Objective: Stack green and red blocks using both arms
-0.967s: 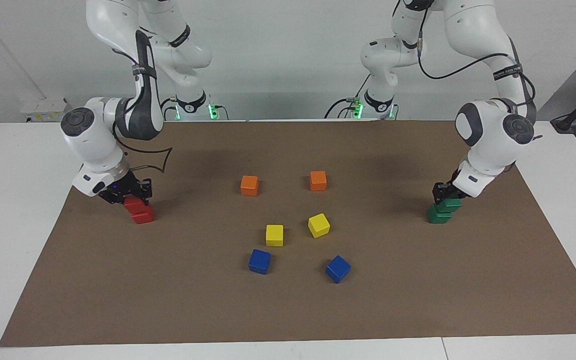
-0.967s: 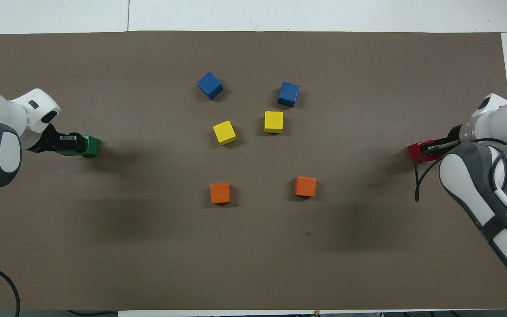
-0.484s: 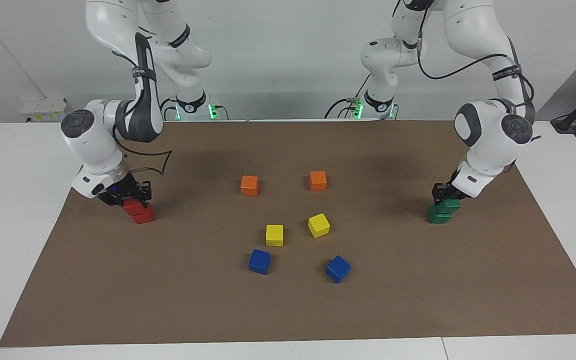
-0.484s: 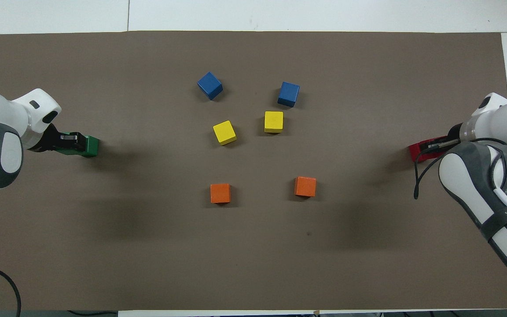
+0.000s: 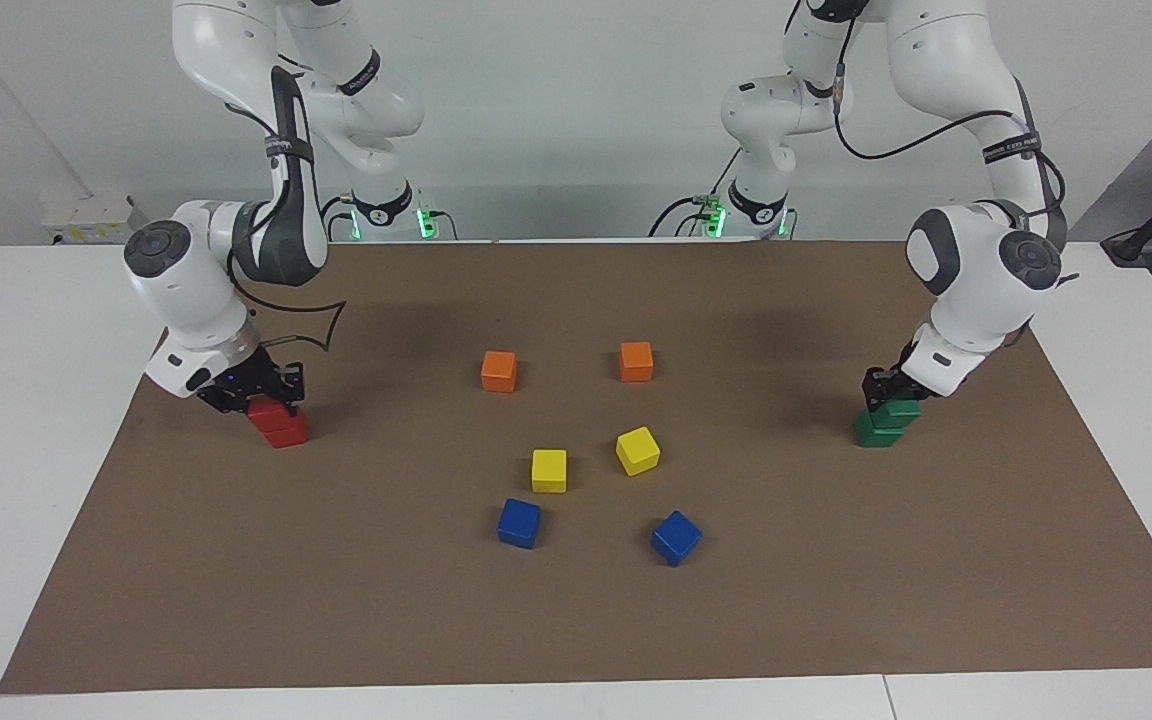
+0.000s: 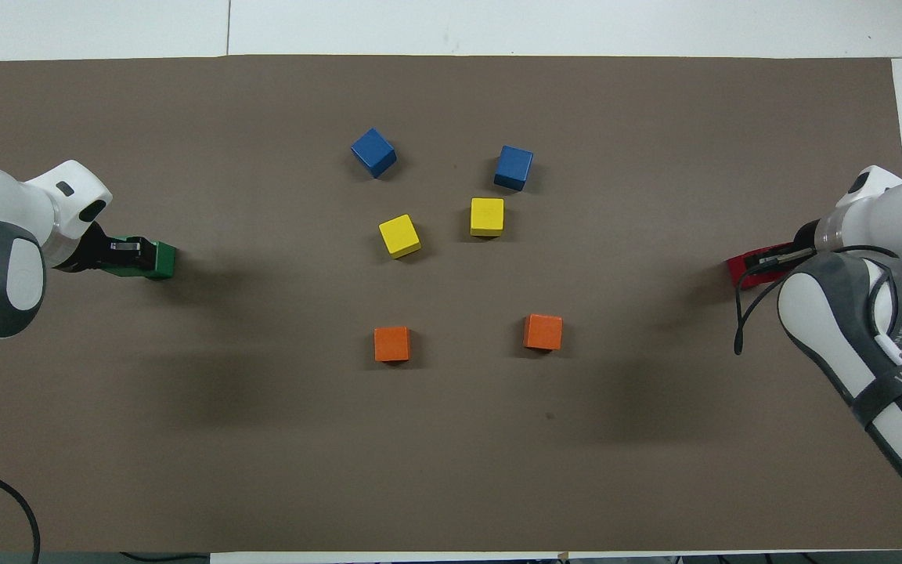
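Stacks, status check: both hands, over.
Left hand at upper green block, atop lower green block. Right hand at red stack. Nothing obstructing.

Facing view: two orange cubes (image 5: 499, 371) (image 5: 636, 361) sit just above the frame's centre on the brown mat (image 5: 576, 620). Two yellow cubes (image 5: 549, 470) (image 5: 638, 450) lie just below them. Two blue cubes (image 5: 519, 523) (image 5: 676, 538) lie lower still, all apart. White tabletop (image 5: 26, 400) frames the mat.
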`<control>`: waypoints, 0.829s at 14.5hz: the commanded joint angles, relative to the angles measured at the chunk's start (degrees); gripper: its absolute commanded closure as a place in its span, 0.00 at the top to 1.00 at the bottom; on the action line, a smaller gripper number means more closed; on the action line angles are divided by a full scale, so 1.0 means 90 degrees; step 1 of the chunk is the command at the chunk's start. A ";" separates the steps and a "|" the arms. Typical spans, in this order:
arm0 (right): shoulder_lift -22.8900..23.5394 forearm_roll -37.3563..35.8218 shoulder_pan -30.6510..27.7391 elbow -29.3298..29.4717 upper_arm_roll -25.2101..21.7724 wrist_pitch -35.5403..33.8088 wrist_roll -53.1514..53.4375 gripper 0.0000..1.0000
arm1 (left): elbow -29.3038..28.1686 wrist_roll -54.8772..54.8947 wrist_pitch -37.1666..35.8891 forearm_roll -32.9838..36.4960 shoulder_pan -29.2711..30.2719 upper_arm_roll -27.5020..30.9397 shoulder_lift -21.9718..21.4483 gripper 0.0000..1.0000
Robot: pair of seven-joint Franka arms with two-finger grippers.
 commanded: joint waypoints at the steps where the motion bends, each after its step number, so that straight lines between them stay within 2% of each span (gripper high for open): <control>1: 0.0052 0.0042 -0.0068 -0.0062 0.0067 0.0168 -0.0003 0.00 | -0.0191 -0.0016 0.0216 -0.0068 -0.0029 0.0020 -0.0101 0.00; 6: 0.0052 0.0042 -0.0068 -0.0052 0.0067 0.0168 0.0006 0.00 | -0.0201 -0.0025 0.0236 -0.0068 -0.0029 0.0020 -0.0062 0.00; 7: 0.0061 0.0042 -0.0058 -0.0032 0.0067 0.0168 0.0035 0.00 | -0.0201 -0.0025 0.0236 -0.0068 -0.0039 0.0020 -0.0042 0.18; 8: 0.0061 0.0042 -0.0058 -0.0023 0.0067 0.0168 0.0094 0.20 | -0.0211 -0.0035 0.0284 -0.0068 -0.0039 0.0020 -0.0023 0.60; 9: 0.0071 0.0042 -0.0048 -0.0022 0.0067 0.0168 0.0133 0.59 | -0.0278 -0.0054 0.0343 -0.0068 -0.0048 0.0020 -0.0032 1.00; 10: 0.0071 0.0042 -0.0048 -0.0013 0.0067 0.0159 0.0133 0.84 | -0.0279 -0.0035 0.0353 -0.0068 -0.0077 0.0020 -0.0042 1.00; 11: 0.0071 0.0042 -0.0058 -0.0003 0.0067 0.0158 0.0133 0.95 | -0.0279 -0.0016 0.0343 -0.0068 -0.0078 0.0020 -0.0042 1.00; 12: 0.0071 0.0042 -0.0058 -0.0003 0.0067 0.0158 0.0133 1.00 | -0.0279 -0.0025 0.0324 -0.0068 -0.0078 0.0020 -0.0042 1.00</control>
